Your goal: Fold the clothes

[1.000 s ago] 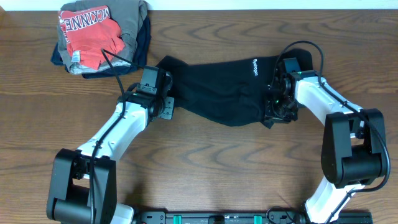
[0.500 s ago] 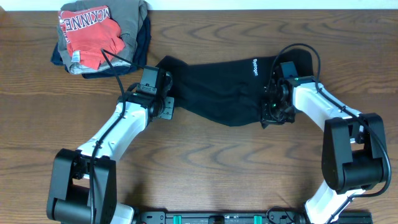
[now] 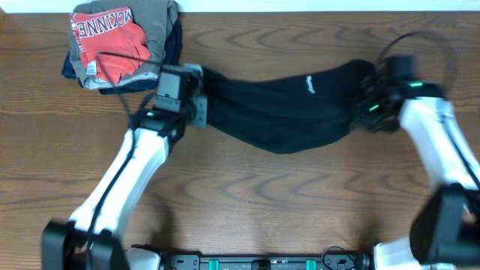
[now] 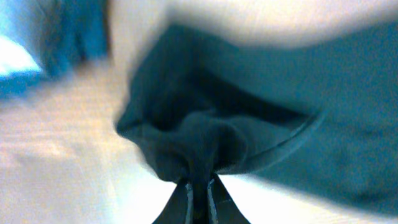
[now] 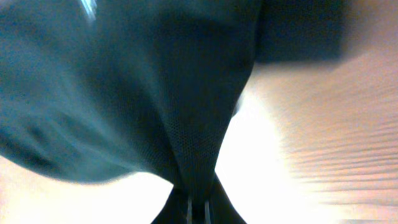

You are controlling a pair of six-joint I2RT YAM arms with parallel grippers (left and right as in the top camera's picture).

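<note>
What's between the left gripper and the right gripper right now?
Only the black soft-fabric top, stretched from left gripper to right gripper, in the overhead view.

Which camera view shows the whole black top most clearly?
The overhead view: the black top is seen almost complete there, stretched out from end to end. Each wrist view is blurred and shows only a bunch of its fabric, pinched in the left tool or the right tool.
</note>
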